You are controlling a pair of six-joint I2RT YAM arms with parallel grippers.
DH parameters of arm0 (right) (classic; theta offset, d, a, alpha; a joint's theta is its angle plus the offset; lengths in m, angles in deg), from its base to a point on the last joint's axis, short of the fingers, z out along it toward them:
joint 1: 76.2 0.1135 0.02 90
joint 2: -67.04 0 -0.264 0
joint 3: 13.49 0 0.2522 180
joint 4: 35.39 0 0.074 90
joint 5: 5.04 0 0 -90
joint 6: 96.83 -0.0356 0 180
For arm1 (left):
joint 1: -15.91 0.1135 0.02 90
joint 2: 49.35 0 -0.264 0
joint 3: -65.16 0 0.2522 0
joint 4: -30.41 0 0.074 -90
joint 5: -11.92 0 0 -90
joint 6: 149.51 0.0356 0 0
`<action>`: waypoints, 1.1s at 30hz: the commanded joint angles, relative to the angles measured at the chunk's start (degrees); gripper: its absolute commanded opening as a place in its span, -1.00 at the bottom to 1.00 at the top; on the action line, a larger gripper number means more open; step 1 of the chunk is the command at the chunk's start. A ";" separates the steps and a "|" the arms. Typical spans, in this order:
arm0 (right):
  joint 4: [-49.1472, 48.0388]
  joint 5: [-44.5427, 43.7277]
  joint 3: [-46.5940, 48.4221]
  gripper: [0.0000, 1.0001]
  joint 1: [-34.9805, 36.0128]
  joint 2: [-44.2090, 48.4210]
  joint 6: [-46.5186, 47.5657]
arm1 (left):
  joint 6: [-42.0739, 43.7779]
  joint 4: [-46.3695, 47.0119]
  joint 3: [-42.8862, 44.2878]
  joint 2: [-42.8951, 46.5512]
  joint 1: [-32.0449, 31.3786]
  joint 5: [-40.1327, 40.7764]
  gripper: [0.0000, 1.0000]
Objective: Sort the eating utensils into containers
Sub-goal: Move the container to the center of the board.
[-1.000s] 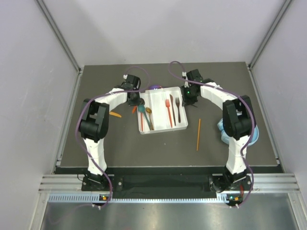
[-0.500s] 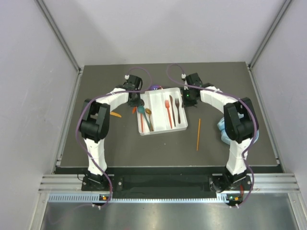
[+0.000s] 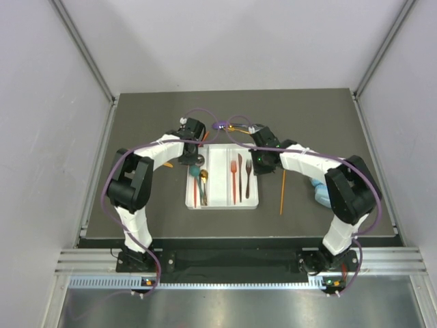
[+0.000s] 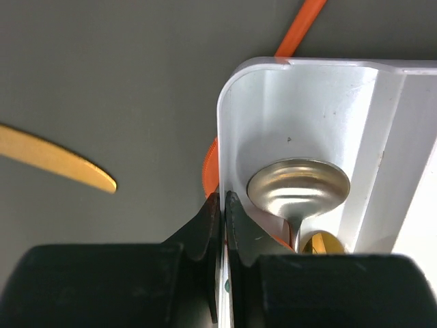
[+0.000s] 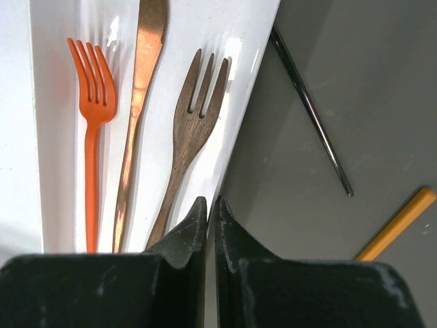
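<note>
Clamping the left wall of the white tray (image 3: 218, 188) with the left gripper (image 4: 222, 205), pressed tight on the rim. Clamping the right wall likewise with the right gripper (image 5: 210, 205). Tray between both, long axis 12 to 6. Loose orange stick (image 3: 282, 191) at 3 o'clock of tray, parallel, nearest the right gripper.

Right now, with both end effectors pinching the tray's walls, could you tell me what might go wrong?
1. The left end effector and right end effector grip only thin walls of the tray; uneven motion could twist or tip it, spilling the orange fork and silver spoon.
2. An orange stick lies outside, close beside the left wall; it may get dragged.
3. Sliding rightward might push the black stick.
</note>
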 commanded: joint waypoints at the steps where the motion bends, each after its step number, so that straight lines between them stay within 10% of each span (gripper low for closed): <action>1: 6.08 10.33 -4.27 -1.00 6.06 0.64 -5.39 | -0.35 -1.09 -1.75 3.94 -3.08 -6.26 -1.00; 9: 5.55 9.63 -7.35 -1.00 7.81 3.19 -6.80 | -0.52 -0.39 -5.18 6.49 -3.70 -7.14 -1.00; 16: 5.98 1.64 -3.94 -0.23 7.90 9.24 -5.83 | 0.53 6.37 -6.67 10.97 -3.61 -9.94 -0.35; 33: 12.85 -3.29 9.61 -0.20 -8.44 12.68 6.04 | 5.28 6.12 8.77 11.25 3.05 -0.72 0.02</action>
